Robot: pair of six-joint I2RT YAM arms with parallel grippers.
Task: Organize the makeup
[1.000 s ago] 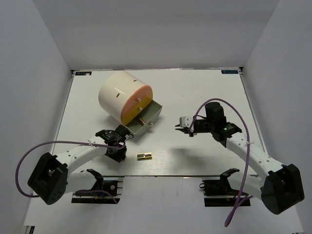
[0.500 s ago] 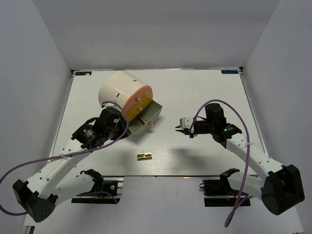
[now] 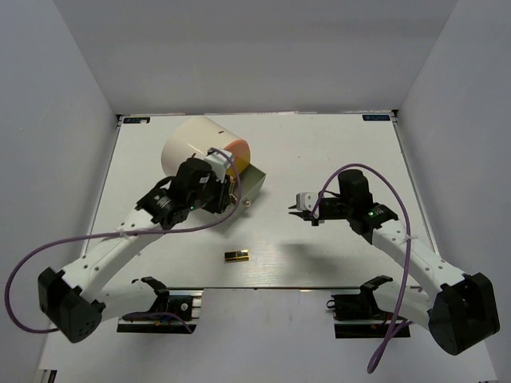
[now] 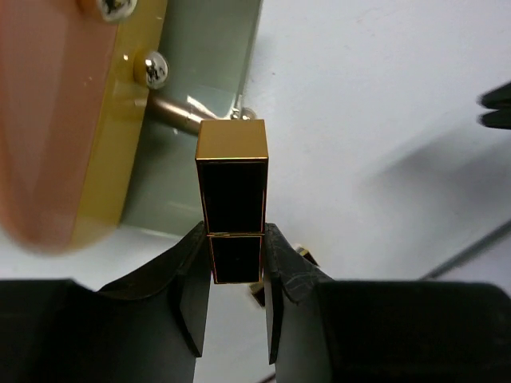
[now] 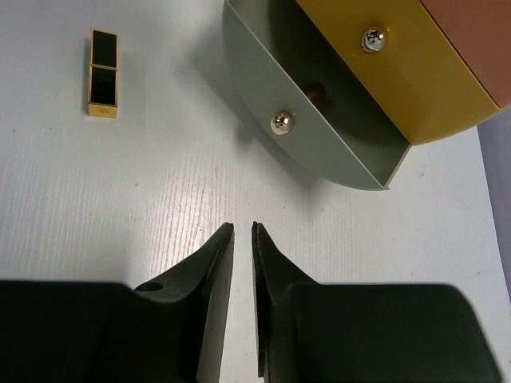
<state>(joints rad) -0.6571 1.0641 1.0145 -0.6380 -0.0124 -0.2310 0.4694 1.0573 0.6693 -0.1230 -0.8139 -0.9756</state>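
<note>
Nearest the arm bases, a second gold-and-black case [image 3: 235,255] lies flat on the table [image 3: 319,152], in front of the drawer [image 5: 319,136]. Right gripper [image 5: 239,231] hovers nearly closed, empty, right of the drawer. Left gripper [image 4: 235,259] clamps a gold-and-black case [image 4: 231,199] above the open drawer, hiding most of it; something brownish [image 5: 314,91] lies inside, beneath the cylinder [image 3: 188,148].

Bright, even overhead light; soft shadows on the white table [image 3: 319,159]. Left wrist view's cylinder [image 4: 48,120] blurs.

White table [image 3: 335,152], grey walls [image 3: 263,56]
</note>
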